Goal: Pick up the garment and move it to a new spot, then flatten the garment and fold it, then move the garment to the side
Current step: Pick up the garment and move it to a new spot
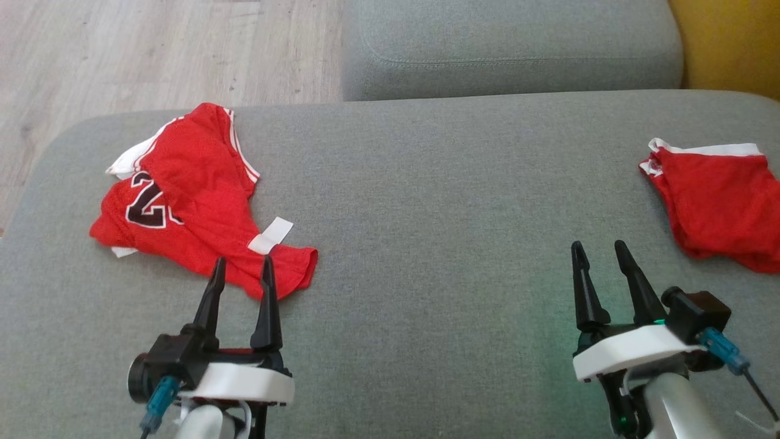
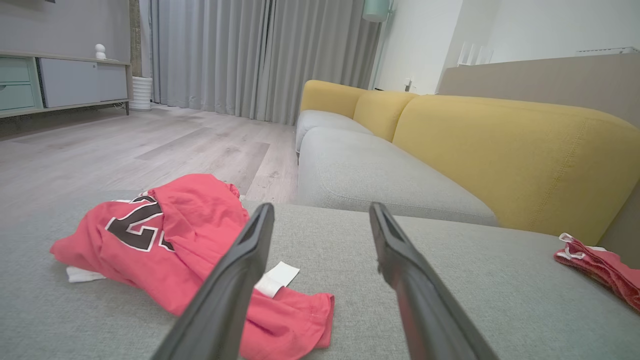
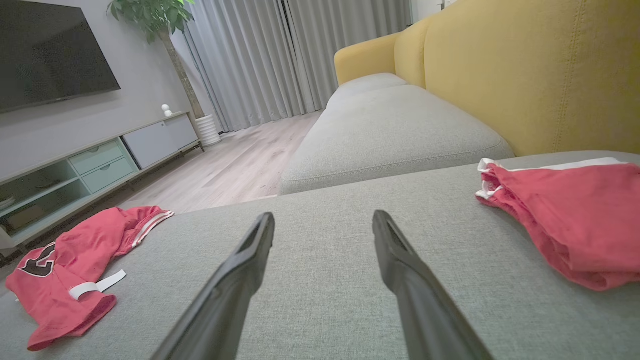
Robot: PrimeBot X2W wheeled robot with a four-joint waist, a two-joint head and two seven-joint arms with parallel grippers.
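Note:
A crumpled red jersey (image 1: 189, 207) with a black number and white trim lies at the left of the grey cushion (image 1: 426, 244); the left wrist view has the jersey (image 2: 165, 245) ahead and to the left, the right wrist view has the jersey (image 3: 70, 270) far left. My left gripper (image 1: 242, 263) hovers open at its near hem, nothing between the fingers. A second red garment (image 1: 719, 198) with a white band lies folded at the right edge, also the red garment (image 3: 575, 220). My right gripper (image 1: 599, 247) stands open just left of it, holding nothing.
A second grey seat cushion (image 1: 512, 49) lies beyond, with a yellow backrest (image 2: 500, 145) at the right. Wooden floor (image 1: 152, 55) runs past the cushion's left and far edges. A TV cabinet (image 3: 100, 150) stands across the room.

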